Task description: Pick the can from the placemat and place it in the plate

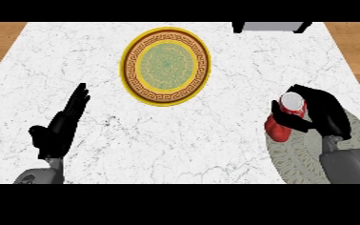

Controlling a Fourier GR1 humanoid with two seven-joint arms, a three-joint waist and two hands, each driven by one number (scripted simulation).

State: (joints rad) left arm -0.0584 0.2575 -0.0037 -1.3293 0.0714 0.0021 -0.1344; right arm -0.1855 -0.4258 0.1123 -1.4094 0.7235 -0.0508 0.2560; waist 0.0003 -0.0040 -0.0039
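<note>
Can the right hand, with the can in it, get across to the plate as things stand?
Probably yes: the right hand is curled round the can, and only bare counter lies between it and the plate.

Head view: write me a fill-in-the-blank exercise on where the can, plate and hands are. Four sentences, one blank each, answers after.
1. The red can is held by the robot's ____ hand.
2. The can is over the grey ____ at the counter's right edge.
3. The round plate with the gold rim holds ____.
4. The left hand has its fingers ____, touching nothing.

Missing words: right; placemat; nothing; straight
</note>
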